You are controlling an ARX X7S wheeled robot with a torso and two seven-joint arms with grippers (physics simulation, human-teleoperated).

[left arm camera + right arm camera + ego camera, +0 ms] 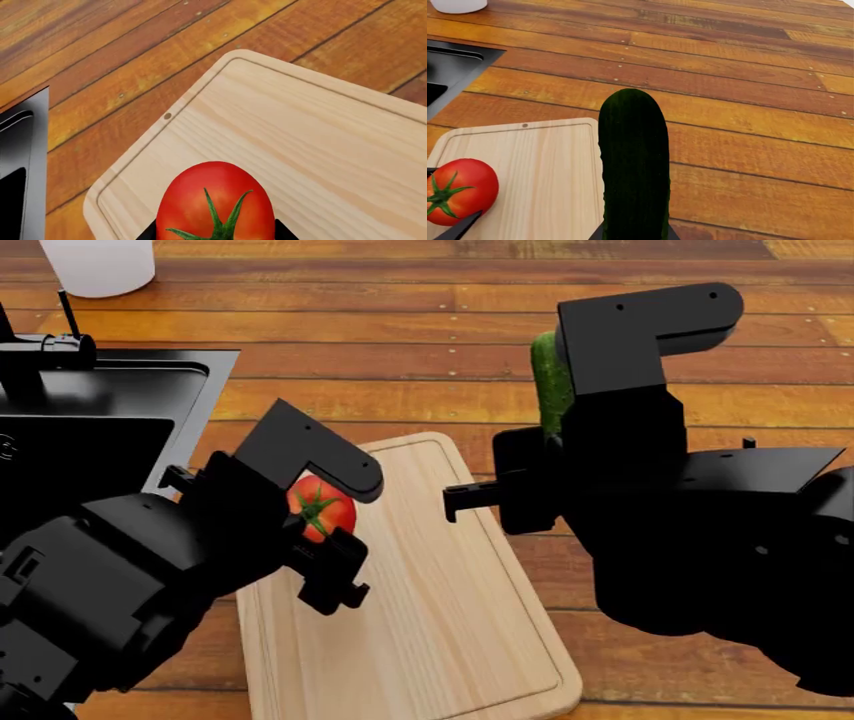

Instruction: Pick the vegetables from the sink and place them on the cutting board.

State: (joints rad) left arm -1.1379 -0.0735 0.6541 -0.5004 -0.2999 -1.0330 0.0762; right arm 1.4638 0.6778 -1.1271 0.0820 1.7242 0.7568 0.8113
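Note:
My left gripper (320,530) is shut on the red tomato (320,508) with its green stem and holds it over the left part of the pale wood cutting board (441,640). The tomato is at the bottom centre of the left wrist view (217,202) above the board (313,145). My right gripper (554,440) is shut on the dark green cucumber (549,380), held upright above the board's right far corner. The right wrist view shows the cucumber (634,170), the tomato (457,192) and the board (540,175). The black sink (80,430) is at the left.
Orange-brown plank countertop (427,340) surrounds the board. A white container (100,265) stands at the far left behind the sink. The black faucet (40,345) is on the sink's far rim. The sink edge shows in the left wrist view (23,165).

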